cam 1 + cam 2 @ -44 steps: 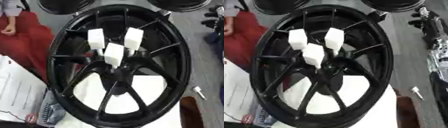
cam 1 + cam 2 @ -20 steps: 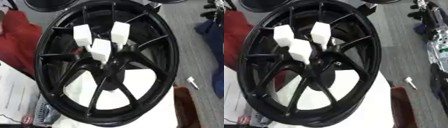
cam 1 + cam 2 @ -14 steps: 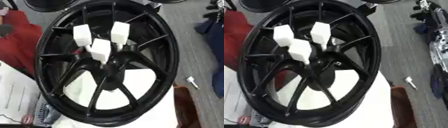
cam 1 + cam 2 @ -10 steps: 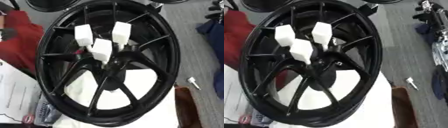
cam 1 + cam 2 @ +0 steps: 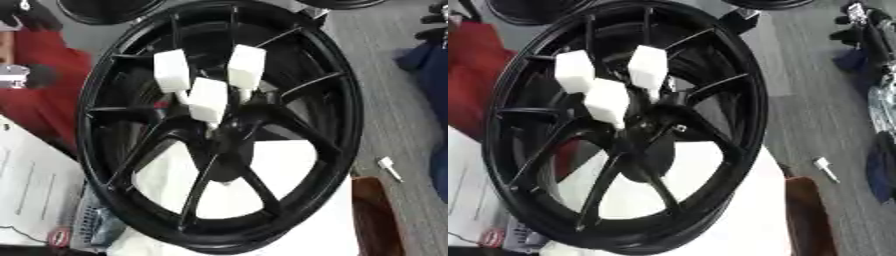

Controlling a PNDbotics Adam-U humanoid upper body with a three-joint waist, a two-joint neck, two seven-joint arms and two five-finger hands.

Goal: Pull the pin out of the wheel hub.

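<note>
Nothing shifted but the camera and the hands, 3 white pins (image 5: 208, 99) in wheel hub (image 5: 219, 145), no hand at the wheel.

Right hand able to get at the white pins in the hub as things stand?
Probably yes, but unconfirmed: the three white pins stand proud of the black wheel hub with nothing over them. The right hand shows only at the right edge of both views, so its approach can't be judged.

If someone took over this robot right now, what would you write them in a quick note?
Robot hands: the right shows at the right edge of both views, away from the wheel.
Things: the black wheel stands tilted on a white surface. Three white block-headed pins sit clustered just above the hub.
Done: nothing visible; all three pins appear still seated.
Left: bring a hand in, grasp a pin's white head, and pull it out.
</note>
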